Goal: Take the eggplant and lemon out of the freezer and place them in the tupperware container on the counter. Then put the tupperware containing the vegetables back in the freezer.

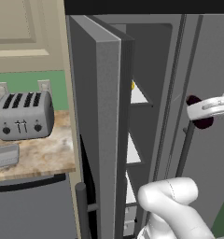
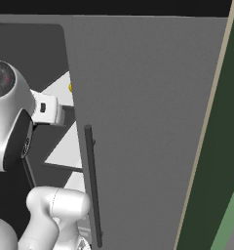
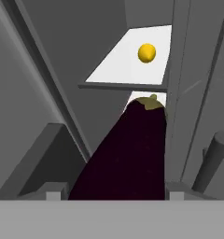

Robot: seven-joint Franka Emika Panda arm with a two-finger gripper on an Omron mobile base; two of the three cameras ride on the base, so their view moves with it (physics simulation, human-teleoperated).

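My gripper [image 1: 198,111] is shut on the eggplant [image 1: 203,123], a dark purple lump held in the air in front of the wider grey door. In the hand view the eggplant [image 3: 132,154] sits between the gripper's [image 3: 115,193] two fingertips, stem end pointing away. The lemon [image 3: 147,52] rests on a white upper shelf [image 3: 128,60] inside the freezer [image 1: 139,70], beyond the eggplant; a sliver of the lemon [image 1: 132,85] peeks past the open freezer door [image 1: 102,130]. The tupperware container [image 1: 4,156] lies on the counter [image 1: 44,154] at the far left.
A silver four-slot toaster [image 1: 24,114] stands on the counter behind the container. The freezer door juts out between the counter and the arm. The wider door's long dark handle [image 2: 92,185] runs close to the right of the hand.
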